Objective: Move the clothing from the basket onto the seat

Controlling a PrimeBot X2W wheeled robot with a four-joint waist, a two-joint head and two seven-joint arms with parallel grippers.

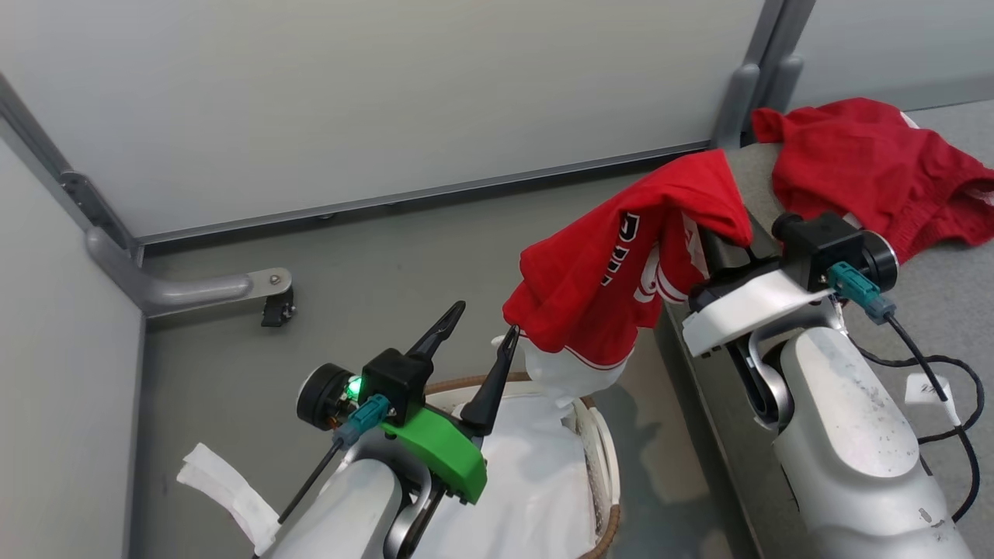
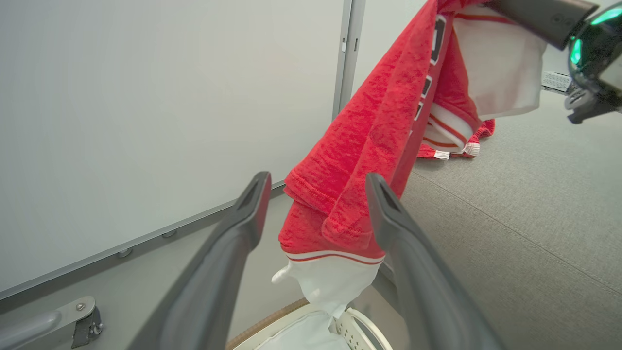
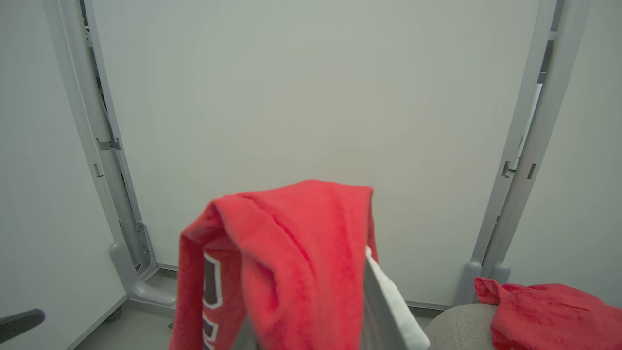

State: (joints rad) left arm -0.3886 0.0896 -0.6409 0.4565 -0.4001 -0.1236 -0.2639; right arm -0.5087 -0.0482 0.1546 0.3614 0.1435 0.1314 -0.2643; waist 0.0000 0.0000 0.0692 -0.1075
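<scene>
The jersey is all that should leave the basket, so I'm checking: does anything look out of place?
Yes: white cloth hangs below the lifted jersey and runs down into the liner of the basket. The liner may be caught on it, though it could be the jersey's own white part.

Pale grey partition panels (image 1: 388, 101) enclose a smooth grey floor (image 1: 373, 264). A grey metal brace foot (image 1: 194, 291) juts from the left corner — a small black pad (image 1: 277, 312) under its tip. A creased white strip (image 1: 221, 481) lies near the left panel.

Grey seat (image 1: 959, 303) bears a red garment (image 1: 862, 163); basket (image 1: 606, 466) on floor (image 1: 404, 248)
</scene>
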